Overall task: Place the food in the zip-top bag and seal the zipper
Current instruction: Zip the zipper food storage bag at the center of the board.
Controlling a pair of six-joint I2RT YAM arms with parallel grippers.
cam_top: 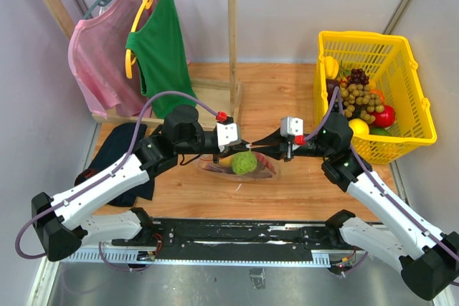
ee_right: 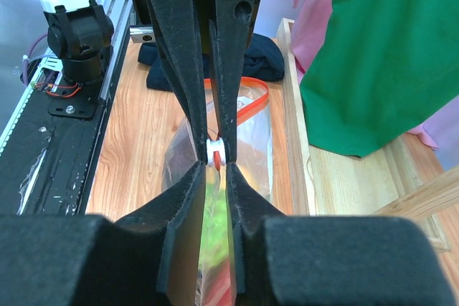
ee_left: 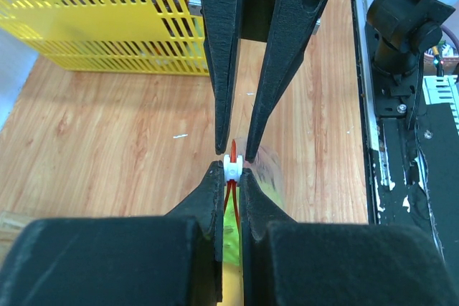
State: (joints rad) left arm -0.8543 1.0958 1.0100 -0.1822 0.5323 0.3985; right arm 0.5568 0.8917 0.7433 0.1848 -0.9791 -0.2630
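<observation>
The zip-top bag [cam_top: 214, 168] hangs over the wooden table [cam_top: 179, 195] midway between the arms, with the green bumpy ball [cam_top: 244, 163] inside it. Directly above the bag the two grippers meet tip to tip. The left gripper [ee_left: 231, 170] is pinched tight on the zipper [ee_left: 231, 197], whose orange-red strip runs between its fingers. The right gripper [ee_right: 216, 164] faces it from the other side, its fingers drawn in narrowly against the small white slider [ee_right: 216, 152] on that strip. A dark cloth [cam_top: 125, 155] lies to the left. Farther back on the right stands the yellow basket [cam_top: 424, 116], holding a round yellow fruit [cam_top: 358, 127], a red piece [cam_top: 386, 115], tan balls and dark grapes. Farthest off, a wooden rack [cam_top: 231, 34] carries a green shirt [cam_top: 161, 48] and a pink shirt [cam_top: 97, 55].
</observation>
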